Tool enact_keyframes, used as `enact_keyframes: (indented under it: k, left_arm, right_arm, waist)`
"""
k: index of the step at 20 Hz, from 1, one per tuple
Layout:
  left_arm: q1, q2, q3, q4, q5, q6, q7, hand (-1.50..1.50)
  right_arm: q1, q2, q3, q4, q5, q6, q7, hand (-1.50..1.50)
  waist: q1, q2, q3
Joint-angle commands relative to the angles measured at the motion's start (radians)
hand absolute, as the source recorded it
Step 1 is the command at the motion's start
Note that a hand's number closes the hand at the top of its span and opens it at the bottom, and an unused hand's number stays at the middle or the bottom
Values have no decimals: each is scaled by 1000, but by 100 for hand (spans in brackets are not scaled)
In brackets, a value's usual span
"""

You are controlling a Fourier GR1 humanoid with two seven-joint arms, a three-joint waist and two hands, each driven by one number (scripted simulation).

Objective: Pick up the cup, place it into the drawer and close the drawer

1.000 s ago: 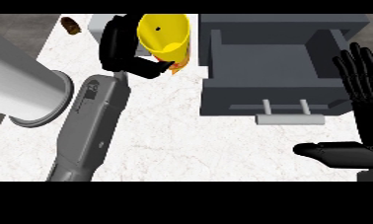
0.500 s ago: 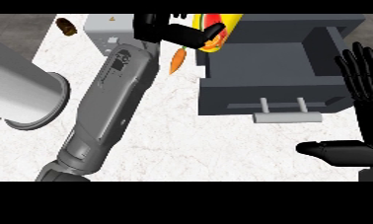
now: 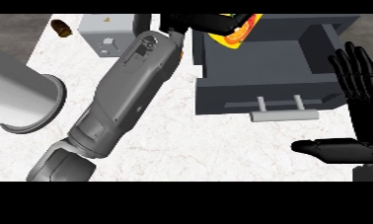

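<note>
While the left forearm [image 3: 124,99] stretches from about seven o'clock up toward twelve, the left hand [image 3: 200,21] sits at the top of the view, its black fingers curled round the cup [image 3: 237,33]. Only part of the cup shows: a yellow body with an orange and red patch, poking out just right of and below the fingers, at roughly one o'clock from the middle of the scene. It hangs over the back left corner of the open drawer [image 3: 270,65]; whether it touches the drawer's rim or floor cannot be told.

That drawer is a dark grey box pulled open toward the viewer, taking up the upper right of the counter [image 3: 189,144], with a pale bar handle [image 3: 284,114] on its front at about three o'clock. Its inside floor lies bare to the right of the cup.

At the far right edge, between three and four o'clock, the right hand [image 3: 350,114] rests open, fingers straight and pointing up, thumb stretched leftward, holding nothing, well apart from the cup.

Toward eleven o'clock stands a small light grey box [image 3: 105,35], just left of the forearm, with a small brown thing [image 3: 61,28] beyond it. A large grey cylinder [image 3: 25,99] lies at nine o'clock.
</note>
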State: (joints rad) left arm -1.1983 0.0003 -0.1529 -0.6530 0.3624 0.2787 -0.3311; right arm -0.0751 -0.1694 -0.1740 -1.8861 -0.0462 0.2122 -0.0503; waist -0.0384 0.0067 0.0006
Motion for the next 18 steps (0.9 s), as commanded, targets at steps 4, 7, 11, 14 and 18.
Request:
enact_keyframes:
  k: [4,7,11,14,18]
  left_arm:
    - [-63,0,-109,136,105,21,-26,150]
    - [-20,0,-184,153,139,55,-69,150]
    - [-72,0,-288,174,185,108,9,150]
    - [-80,0,-368,211,170,133,48,150]
    - [-61,0,-399,257,194,91,13,-150]
  right_arm:
    - [48,27,37,-47,40,-11,-9,-150]
    - [1,-23,-18,-49,-37,25,37,-150]
    - [-79,-17,5,37,-2,8,30,-150]
    - [-58,-41,-24,34,-36,46,-5,-150]
    - [-77,-35,-19,32,-37,37,7,-150]
  waist:
    - [-13,1,0]
    - [-18,2,0]
    - [-27,6,1]
    - [-50,11,2]
    - [-51,15,1]
